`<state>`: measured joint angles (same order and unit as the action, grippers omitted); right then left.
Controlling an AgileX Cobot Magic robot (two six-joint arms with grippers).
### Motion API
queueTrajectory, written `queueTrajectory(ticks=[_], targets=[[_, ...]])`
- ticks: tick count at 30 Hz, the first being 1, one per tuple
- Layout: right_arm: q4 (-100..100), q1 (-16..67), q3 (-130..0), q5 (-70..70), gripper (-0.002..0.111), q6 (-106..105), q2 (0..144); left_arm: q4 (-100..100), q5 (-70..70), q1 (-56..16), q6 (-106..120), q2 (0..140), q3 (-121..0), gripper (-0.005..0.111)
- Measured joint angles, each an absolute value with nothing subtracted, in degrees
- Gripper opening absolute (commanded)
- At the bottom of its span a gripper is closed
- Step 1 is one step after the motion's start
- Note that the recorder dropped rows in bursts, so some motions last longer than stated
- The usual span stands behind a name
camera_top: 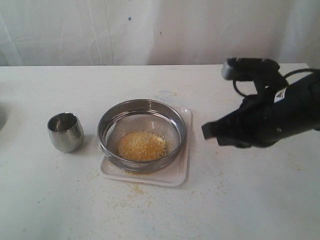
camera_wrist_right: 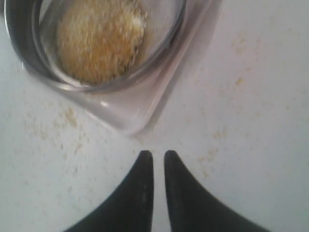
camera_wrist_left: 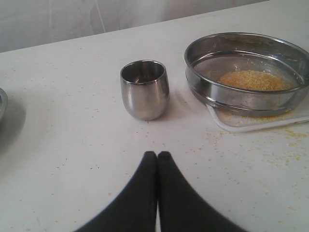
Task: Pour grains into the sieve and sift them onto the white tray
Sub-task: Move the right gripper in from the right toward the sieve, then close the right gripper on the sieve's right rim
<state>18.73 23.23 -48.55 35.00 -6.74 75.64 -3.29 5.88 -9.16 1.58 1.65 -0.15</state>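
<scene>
The sieve (camera_top: 141,106) sits on the white tray (camera_top: 182,169) and covers most of it, so only the tray's near and right-hand border shows in the exterior view. The grains (camera_top: 141,145) lie in a loose yellow heap on the mesh, and some have reached the tray beneath. Stray granules speckle the table (camera_top: 240,200) in front of the tray. A small steel cup (camera_top: 65,131) stands upright to the left of the sieve, apart from it; its rim hides the bottom of its inside. The right gripper (camera_wrist_right: 154,154) hovers over the table just beside a tray corner, its fingertips parted by a narrow slit with nothing between them, and in the exterior view its tips are blurred. The left gripper (camera_wrist_left: 157,154) lies outside the exterior view; its wrist view shows the tips pressed together, empty, pointing toward the cup. At that view's edge a grey rounded object (camera_wrist_left: 1,104) is cut off and cannot be identified
</scene>
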Motion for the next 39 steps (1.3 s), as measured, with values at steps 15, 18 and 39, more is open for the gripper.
queueTrajectory(ticks=[15, 18, 39], targets=[[24.74, 19.56, -76.74, 40.99, 0.053, -11.8, 104.72, -3.42, 5.88, -9.16, 1.58, 1.65, -0.15, 0.0], [23.16, 20.85, -80.71, 41.11, 0.053, -14.47, 109.8, -3.42, 5.88, -9.16, 1.58, 1.65, -0.15, 0.0], [14.69, 24.04, -95.23, 42.42, 0.051, -20.29, 127.08, -3.42, 5.88, -9.16, 1.58, 1.65, -0.15, 0.0]])
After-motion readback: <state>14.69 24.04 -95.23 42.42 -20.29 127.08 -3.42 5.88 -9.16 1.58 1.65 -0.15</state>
